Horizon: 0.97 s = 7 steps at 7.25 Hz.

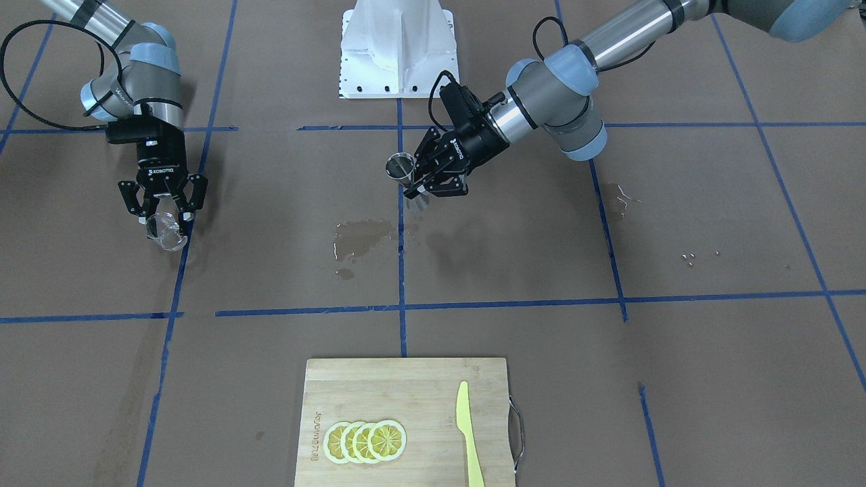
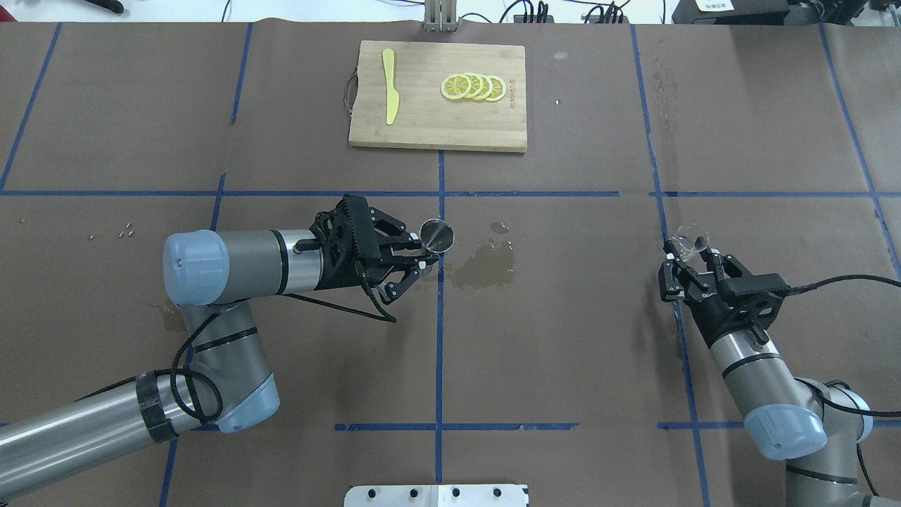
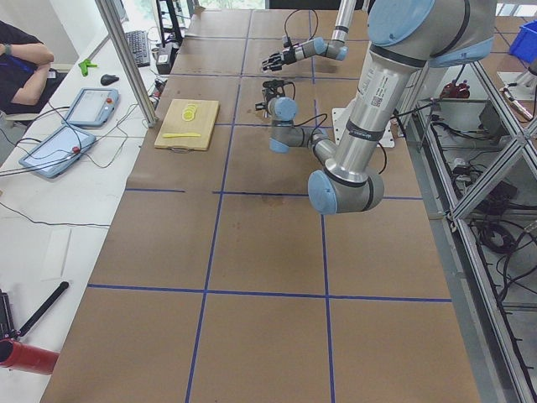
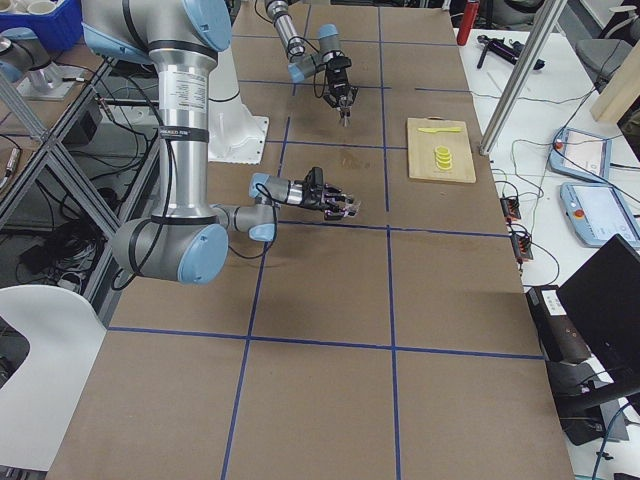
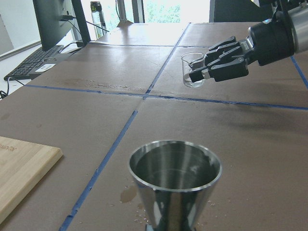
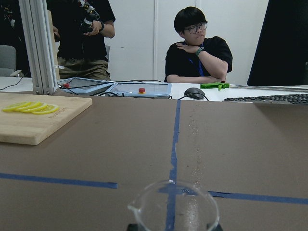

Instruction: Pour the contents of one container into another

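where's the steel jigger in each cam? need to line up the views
Front-facing: jigger upper centre.
Overhead: jigger at centre.
Exterior left: too small to make out.
Exterior right: too small to make out.
Left wrist: jigger bottom centre, close up.
Right wrist: not in view.
Shared landmark: cutting board with lemon slices.

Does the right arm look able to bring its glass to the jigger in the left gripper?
Probably yes: between the glass, held by the right gripper, and the jigger lies only open table with a wet patch, nothing standing.
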### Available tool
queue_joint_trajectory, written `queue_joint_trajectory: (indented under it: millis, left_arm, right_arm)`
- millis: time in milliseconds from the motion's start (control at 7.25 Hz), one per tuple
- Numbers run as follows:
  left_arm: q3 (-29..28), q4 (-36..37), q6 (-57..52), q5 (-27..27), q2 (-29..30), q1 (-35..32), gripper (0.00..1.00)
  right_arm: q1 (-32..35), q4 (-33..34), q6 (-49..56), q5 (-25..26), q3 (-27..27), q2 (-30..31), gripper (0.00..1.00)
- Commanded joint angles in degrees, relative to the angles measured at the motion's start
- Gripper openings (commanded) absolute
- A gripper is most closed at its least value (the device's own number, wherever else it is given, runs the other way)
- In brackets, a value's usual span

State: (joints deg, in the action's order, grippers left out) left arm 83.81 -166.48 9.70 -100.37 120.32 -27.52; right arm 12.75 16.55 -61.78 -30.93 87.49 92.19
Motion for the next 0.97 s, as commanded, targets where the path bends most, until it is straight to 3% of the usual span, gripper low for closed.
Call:
queue_joint_trajectory:
  millis: [0, 828]
  left_arm:
    - [0.0, 0.0, 0.0, 0.0, 0.0, -0.1, 0.0]
    - [0.0, -0.1, 0.1, 0.0, 0.0, -0.1, 0.0]
  right_arm:
    - [-1.1, -0.6, 0.0, 0.6, -0.7, 0.1, 0.0]
    - [-2.0, -0.3, 0.0, 1.4, -1.2, 0.1, 0.0]
